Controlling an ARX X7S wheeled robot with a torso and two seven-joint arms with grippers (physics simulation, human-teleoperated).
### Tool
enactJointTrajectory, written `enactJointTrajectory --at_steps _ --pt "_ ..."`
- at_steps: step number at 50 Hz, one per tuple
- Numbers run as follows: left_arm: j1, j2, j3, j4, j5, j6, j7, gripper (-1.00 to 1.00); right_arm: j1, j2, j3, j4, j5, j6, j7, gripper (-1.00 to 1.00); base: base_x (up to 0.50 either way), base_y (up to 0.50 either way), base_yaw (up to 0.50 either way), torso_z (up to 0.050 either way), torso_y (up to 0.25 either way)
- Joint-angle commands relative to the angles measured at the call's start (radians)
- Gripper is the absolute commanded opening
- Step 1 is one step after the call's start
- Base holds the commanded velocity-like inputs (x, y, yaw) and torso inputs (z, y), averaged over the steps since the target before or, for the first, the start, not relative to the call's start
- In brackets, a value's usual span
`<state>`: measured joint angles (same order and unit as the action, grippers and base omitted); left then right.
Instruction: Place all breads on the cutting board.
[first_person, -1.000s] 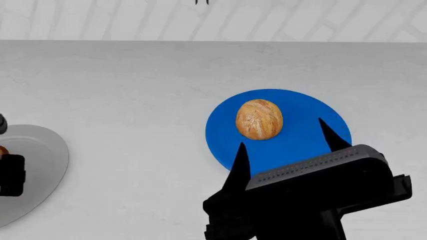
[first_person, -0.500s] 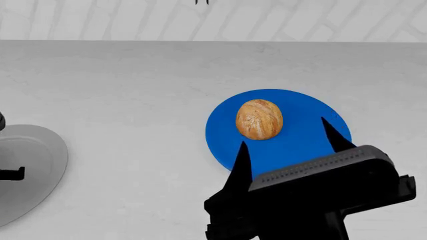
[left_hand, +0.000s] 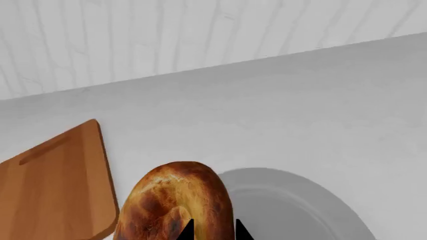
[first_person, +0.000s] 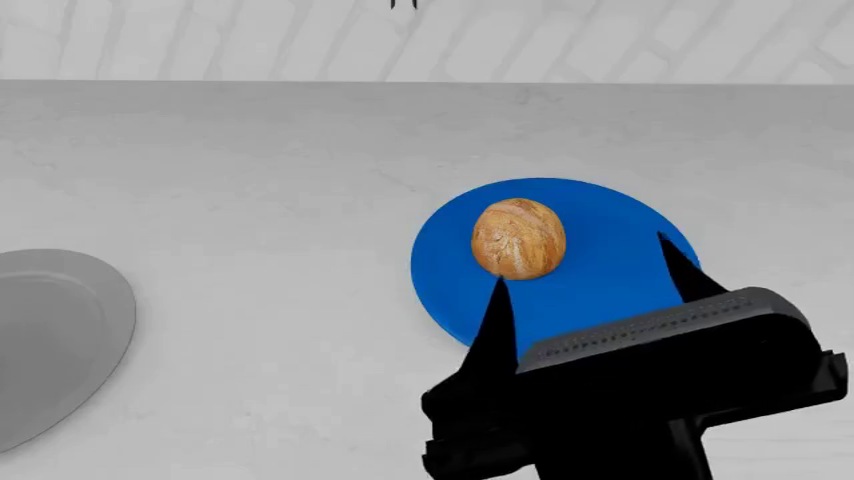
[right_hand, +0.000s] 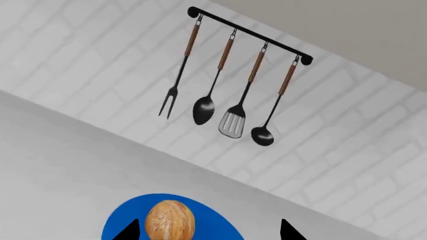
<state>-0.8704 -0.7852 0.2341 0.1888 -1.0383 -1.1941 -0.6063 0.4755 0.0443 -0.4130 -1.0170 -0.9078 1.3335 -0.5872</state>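
Observation:
The dark glossy roll (left_hand: 175, 200) sits between the fingertips of my left gripper (left_hand: 212, 231), which is shut on it. It is held between the wooden cutting board (left_hand: 53, 185) and the grey plate (left_hand: 293, 205). The left gripper is out of the head view. The pale floury roll (first_person: 518, 238) lies on the blue plate (first_person: 601, 290). My right gripper (first_person: 582, 265) is open, just short of the roll on the near right side. In the right wrist view the roll (right_hand: 170, 220) lies on the blue plate (right_hand: 207, 222) close to one finger of the open gripper (right_hand: 208, 234).
The grey plate (first_person: 40, 340) lies at the counter's left edge of the head view with nothing on it. A rack of four utensils (right_hand: 230, 75) hangs on the white brick wall behind the counter.
My left gripper has lifted off the grey plate and gone out of the head view to the left, taking the dark roll. My right gripper has drifted slightly right.

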Motion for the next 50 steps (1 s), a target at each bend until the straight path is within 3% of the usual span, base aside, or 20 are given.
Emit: enactJointTrajectory --at_steps 1,15,50 --pt "-0.02 -0.039 -0.063 0.147 -0.11 -0.087 -0.081 -1.0 0.058 0.007 0.023 0.023 -0.007 0.048 -0.028 1.0 0.0 0.0 0.0 0.0 0.0" --pt "-0.003 -0.06 -0.14 0.304 -0.265 -0.13 -0.166 -1.0 0.235 -0.026 0.219 0.237 0.19 0.116 -0.102 1.0 0.0 0.0 0.0 0.0 0.0" --pt "-0.011 -0.037 -0.076 0.272 -0.212 -0.098 -0.158 -1.0 0.379 -0.019 0.257 0.536 0.444 0.14 0.025 1.0 0.0 0.0 0.0 0.0 0.0"
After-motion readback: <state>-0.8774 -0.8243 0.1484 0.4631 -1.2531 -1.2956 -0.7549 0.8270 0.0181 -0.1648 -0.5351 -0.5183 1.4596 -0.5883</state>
